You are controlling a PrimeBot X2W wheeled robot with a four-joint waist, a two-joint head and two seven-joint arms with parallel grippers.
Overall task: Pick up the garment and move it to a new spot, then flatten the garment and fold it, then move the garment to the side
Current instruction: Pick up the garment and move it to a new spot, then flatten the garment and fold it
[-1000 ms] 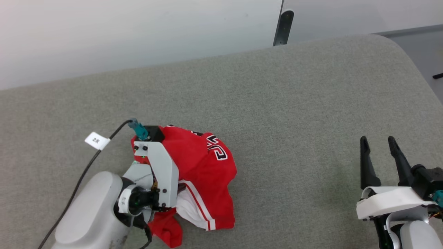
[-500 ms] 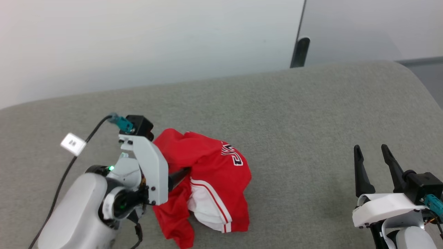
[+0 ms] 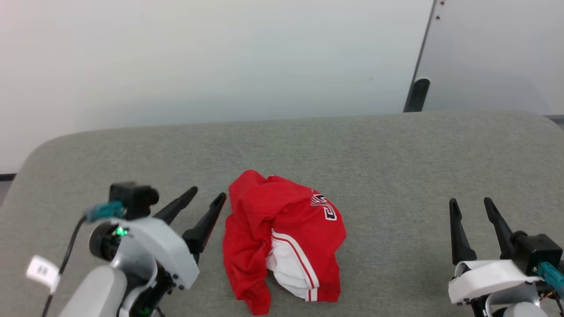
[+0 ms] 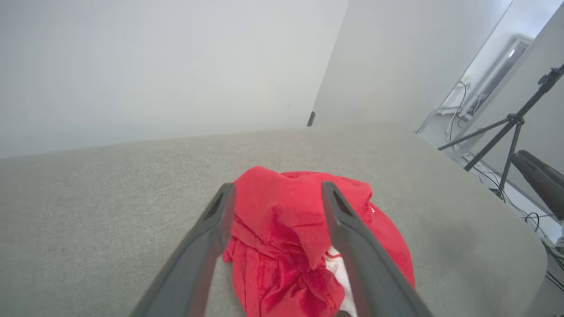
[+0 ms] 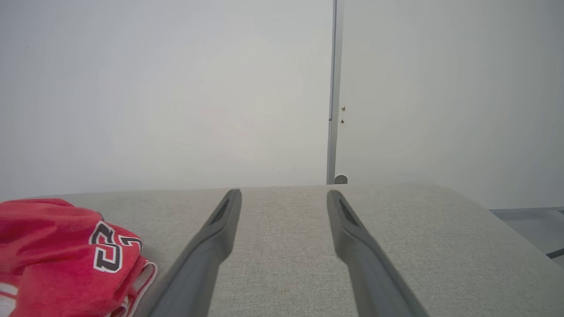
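Observation:
The garment [image 3: 282, 237], a red jersey with a white striped sleeve panel and black-and-white lettering, lies crumpled in a heap on the grey table [image 3: 396, 167], about midway across. My left gripper [image 3: 206, 196] stands open just left of the heap, apart from it, fingers pointing up and to the right. In the left wrist view the garment [image 4: 282, 229] shows beyond and between the spread fingers [image 4: 207, 237]. My right gripper [image 3: 470, 203] is open and empty at the lower right, far from the cloth. The right wrist view has the garment [image 5: 66, 255] at its lower left.
A pale wall runs behind the table, with a dark post [image 3: 415, 94] at its far edge. A tripod [image 4: 506, 132] and cables stand on the floor beyond the table's right end. A white tag [image 3: 42, 270] hangs on my left arm's cable.
My left gripper has opened and let go of the garment, then drawn back to the left. The heap has settled on the table. The head camera has tilted up and shifted.

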